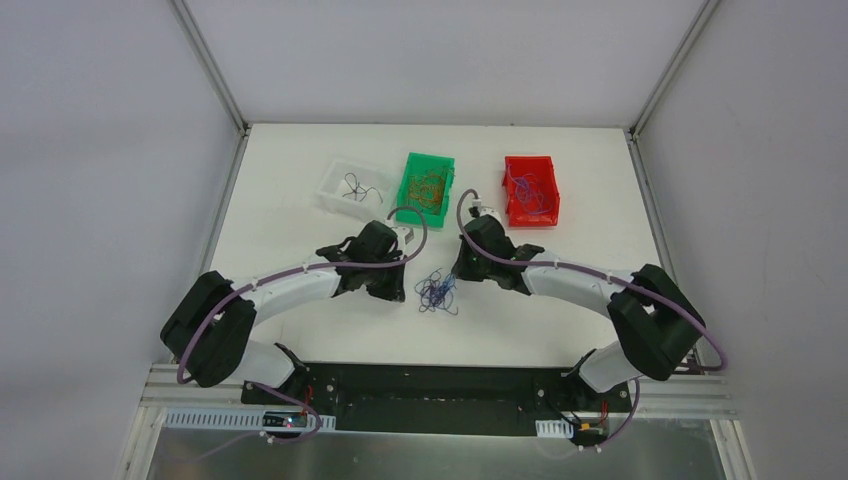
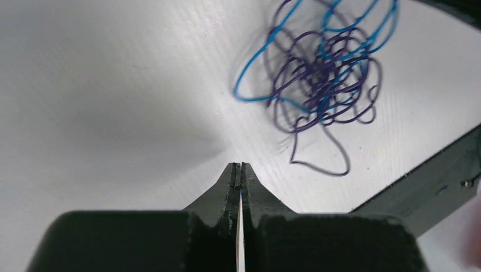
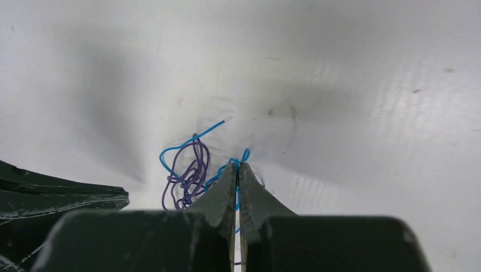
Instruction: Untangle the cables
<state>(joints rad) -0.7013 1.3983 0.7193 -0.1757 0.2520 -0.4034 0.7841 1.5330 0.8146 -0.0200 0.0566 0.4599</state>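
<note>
White table (image 1: 270, 240) bears clear bin (image 1: 340, 163), green bin (image 1: 430, 157), red bin (image 1: 527, 160) behind cables (image 1: 437, 292).

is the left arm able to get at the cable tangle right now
Probably yes: the tangle lies on the table ahead-right of the left gripper, nothing between. Its jaws are shut and empty, so they must open first. The right gripper looks shut on a blue strand.

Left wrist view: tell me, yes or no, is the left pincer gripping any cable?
No: the left pincer is shut on nothing, and the cables lie on the table beyond its tips.
</note>
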